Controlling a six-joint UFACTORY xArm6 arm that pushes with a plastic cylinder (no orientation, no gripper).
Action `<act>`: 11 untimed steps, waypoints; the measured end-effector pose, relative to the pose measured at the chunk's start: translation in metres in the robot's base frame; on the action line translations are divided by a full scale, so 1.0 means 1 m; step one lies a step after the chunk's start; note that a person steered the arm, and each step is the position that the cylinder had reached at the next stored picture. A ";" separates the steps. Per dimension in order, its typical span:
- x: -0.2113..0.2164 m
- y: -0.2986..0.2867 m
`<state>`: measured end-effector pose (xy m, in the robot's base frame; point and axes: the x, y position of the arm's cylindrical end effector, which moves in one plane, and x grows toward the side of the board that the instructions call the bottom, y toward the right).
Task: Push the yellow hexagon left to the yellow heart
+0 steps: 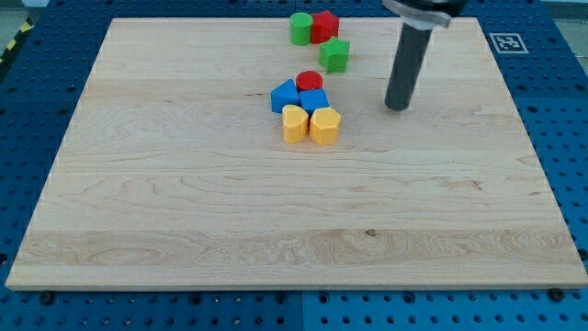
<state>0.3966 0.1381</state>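
Note:
The yellow hexagon (325, 126) sits on the wooden board (184, 202) just above its middle. The yellow heart (294, 123) is right beside it on the view's left, and the two touch. My tip (397, 107) rests on the board to the view's right of the hexagon and slightly higher, a clear gap away from it. The dark rod rises from the tip to the view's top edge.
A blue triangular block (284, 96), a blue block (313, 99) and a red cylinder (310, 81) crowd just above the yellow pair. Near the view's top are a green cylinder (300, 28), a red block (324, 26) and a green block (335, 55).

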 end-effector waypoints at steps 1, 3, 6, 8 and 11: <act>0.022 -0.036; 0.067 -0.131; 0.080 -0.130; 0.062 -0.152; 0.062 -0.258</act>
